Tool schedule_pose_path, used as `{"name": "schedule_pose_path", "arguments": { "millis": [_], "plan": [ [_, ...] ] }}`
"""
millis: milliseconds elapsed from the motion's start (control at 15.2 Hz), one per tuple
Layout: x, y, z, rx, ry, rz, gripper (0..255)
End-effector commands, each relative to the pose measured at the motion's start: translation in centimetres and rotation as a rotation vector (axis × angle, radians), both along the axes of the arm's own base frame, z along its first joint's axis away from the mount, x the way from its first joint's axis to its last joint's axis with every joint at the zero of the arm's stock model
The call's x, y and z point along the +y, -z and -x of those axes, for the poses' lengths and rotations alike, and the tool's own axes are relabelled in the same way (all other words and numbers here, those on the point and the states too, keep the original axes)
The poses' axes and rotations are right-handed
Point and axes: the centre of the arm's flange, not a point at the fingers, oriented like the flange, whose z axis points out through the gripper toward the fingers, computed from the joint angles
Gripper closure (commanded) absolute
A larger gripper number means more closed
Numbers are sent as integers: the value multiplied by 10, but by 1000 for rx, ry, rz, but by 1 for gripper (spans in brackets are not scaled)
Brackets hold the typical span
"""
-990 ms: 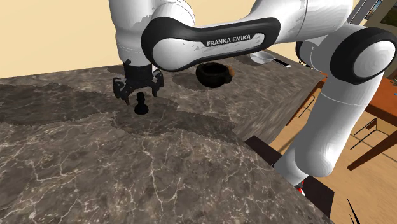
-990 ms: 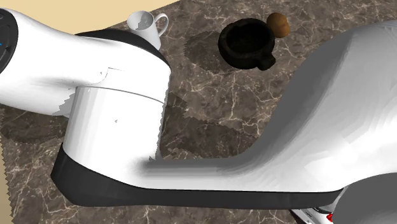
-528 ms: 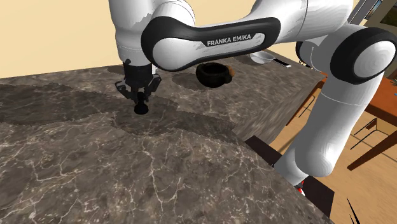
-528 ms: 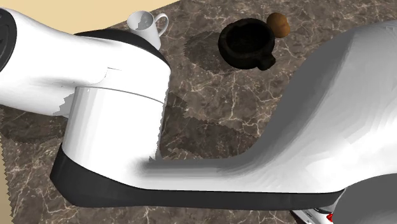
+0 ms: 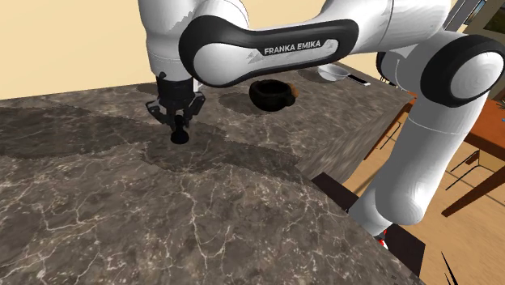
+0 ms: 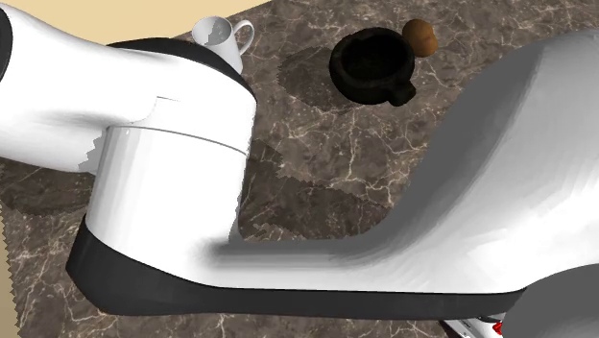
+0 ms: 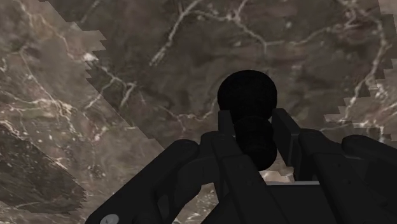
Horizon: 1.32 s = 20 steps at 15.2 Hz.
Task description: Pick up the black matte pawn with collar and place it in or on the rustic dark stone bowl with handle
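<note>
**As the gripper (image 5: 176, 123) clasps the pawn (image 5: 179, 134), the bowl (image 5: 271, 94) stands apart**

In the shoulder view the white arm (image 5: 267, 48) reaches over the dark marble counter (image 5: 202, 219), and its black gripper points straight down. The fingers (image 7: 284, 130) are narrow and closed on the upper part of the black pawn, one on each side. In the wrist view the pawn's round base shows beyond the fingertips. The base is at the counter's surface or just above it; I cannot tell if it touches. The dark bowl with its handle stands on the same counter, well apart from the pawn. It is toward the shoulder view's right and farther back, partly behind the arm. In the second exterior view the bowl is upright. A brown round thing (image 6: 419, 36) lies just beside it, and a white mug (image 6: 219, 38) stands near, to that view's left.
</note>
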Motion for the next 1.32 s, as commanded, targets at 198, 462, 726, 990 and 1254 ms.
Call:
{"name": "schedule_pose_path", "arguments": {
  "millis": [198, 462, 726, 990, 1254],
  "plan": [
    [-1, -24, 0, 1, 0, 1, 255],
    [-1, -45, 0, 1, 0, 1, 255],
    [-1, -67, 0, 1, 0, 1, 255],
    [-1, -88, 0, 1, 0, 1, 255],
    [-1, -109, 0, 1, 0, 1, 255]
  ]
}}
